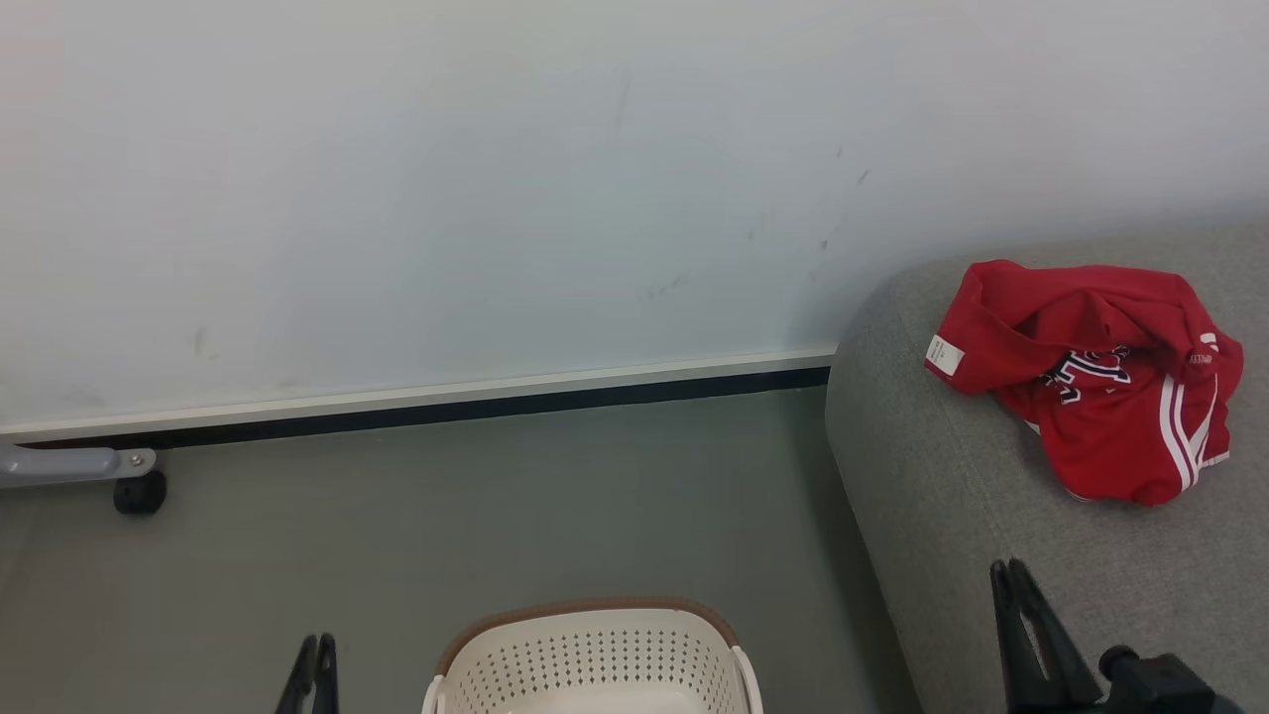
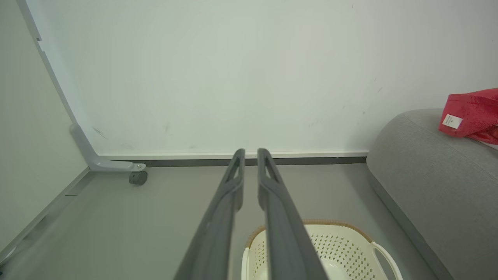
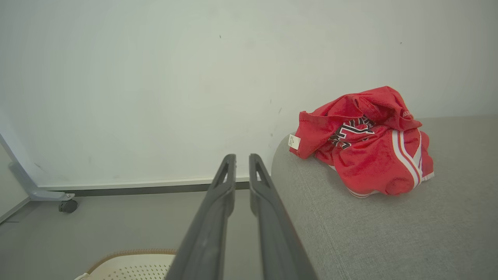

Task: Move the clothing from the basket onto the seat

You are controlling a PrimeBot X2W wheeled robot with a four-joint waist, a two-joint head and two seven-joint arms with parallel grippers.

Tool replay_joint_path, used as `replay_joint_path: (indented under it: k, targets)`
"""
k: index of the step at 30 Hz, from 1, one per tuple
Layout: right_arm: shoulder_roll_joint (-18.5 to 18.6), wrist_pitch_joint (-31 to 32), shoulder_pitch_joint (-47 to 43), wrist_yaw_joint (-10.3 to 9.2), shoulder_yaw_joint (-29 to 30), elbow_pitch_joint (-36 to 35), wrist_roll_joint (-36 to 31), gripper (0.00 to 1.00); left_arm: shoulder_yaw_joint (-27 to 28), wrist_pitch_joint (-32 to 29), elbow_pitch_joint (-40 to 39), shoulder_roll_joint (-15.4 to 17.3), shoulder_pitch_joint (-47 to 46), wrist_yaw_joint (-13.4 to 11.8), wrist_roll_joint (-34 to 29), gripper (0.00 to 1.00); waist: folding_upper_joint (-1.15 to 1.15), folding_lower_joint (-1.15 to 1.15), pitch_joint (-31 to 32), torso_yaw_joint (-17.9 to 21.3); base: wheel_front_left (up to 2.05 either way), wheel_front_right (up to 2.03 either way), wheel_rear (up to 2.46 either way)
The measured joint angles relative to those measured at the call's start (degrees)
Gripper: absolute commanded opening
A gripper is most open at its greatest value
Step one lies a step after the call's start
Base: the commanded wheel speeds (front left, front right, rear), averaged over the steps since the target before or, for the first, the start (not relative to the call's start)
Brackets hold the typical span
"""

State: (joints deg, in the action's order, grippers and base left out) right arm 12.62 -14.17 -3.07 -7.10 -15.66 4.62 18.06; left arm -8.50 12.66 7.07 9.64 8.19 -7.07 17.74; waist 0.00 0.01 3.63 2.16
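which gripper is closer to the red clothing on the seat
Right. The right gripper is over the seat, just on the robot's side of the clothing. The left gripper is over the floor, to the left of the basket.

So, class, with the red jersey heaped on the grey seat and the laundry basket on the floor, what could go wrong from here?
1. The red clothing is bunched near the grey seat's rounded edge, its label nearest the drop; a nudge might tip it to the floor.
2. The right gripper hangs over the seat, short of the heap; a careless swing could snag it.
3. The laundry basket's bottom is mostly out of view, so a garment inside might be missed.
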Motion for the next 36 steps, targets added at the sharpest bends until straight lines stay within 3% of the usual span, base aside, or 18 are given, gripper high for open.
replay_joint_path:
  k: [7,36]
  targets:
    - [-0.99,0.60,-1.35,0.46,0.56,1.96,1.54,0.00,0.31,-0.82,1.76,-0.77,1.11,0.54,1.33,0.00,0.00,0.00,-0.14,-0.08,0.00,0.00,0.00]
    - [-3.79,7.06,0.90,4.30,7.46,5.13,23.36,0.00,4.41,-6.61,4.19,-2.58,-2.35,4.32,23.07,0.00,-0.01,0.00,-1.24,-0.72,0.00,0.00,0.00]
